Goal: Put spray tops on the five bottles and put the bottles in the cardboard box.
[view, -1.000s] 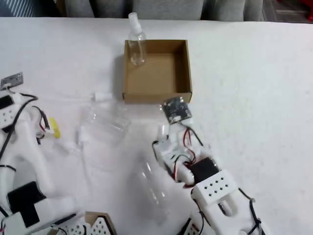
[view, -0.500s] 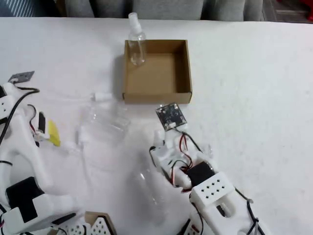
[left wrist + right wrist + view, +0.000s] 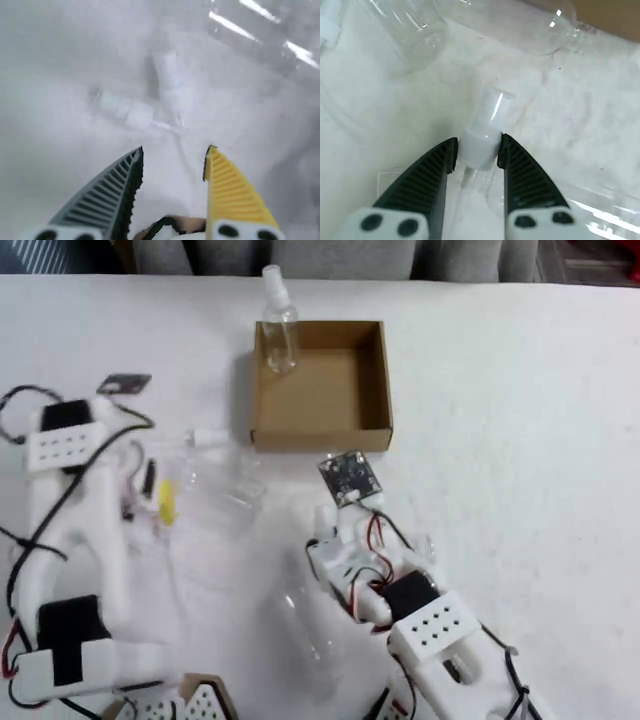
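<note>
My right pincer (image 3: 476, 142) is clamped on a spray top (image 3: 489, 112). Its two black fingers pinch the white collar, and the clear cap points forward past the tips. A thin tube seems to trail back from the collar between the fingers.

Just ahead of those tips, two clear bottles (image 3: 415, 30) lie on their sides on the table (image 3: 520, 390), one with its open neck (image 3: 575, 27) turned off to the side. Beyond them is the cardboard box (image 3: 385, 380), with one capped bottle (image 3: 280, 335) standing in its far corner.

My left pincer (image 3: 175, 148) hangs with its grey and yellow fingers apart and nothing between them. Two loose white tops (image 3: 167, 85) rest on the table a little past its tips, and another clear bottle (image 3: 260, 35) lies further out.

I judge the step in hand to be seating this top on a bottle. The bottles are round, bare and lying down, so they will probably roll if I push one with the top. I would use the free left pincer first to stand one up and grip it low on the body. Then I would bring the tube straight down into the neck, and press only when the collar sits square on the rim. A tilted start could bend the tube or tip the bottle.
</note>
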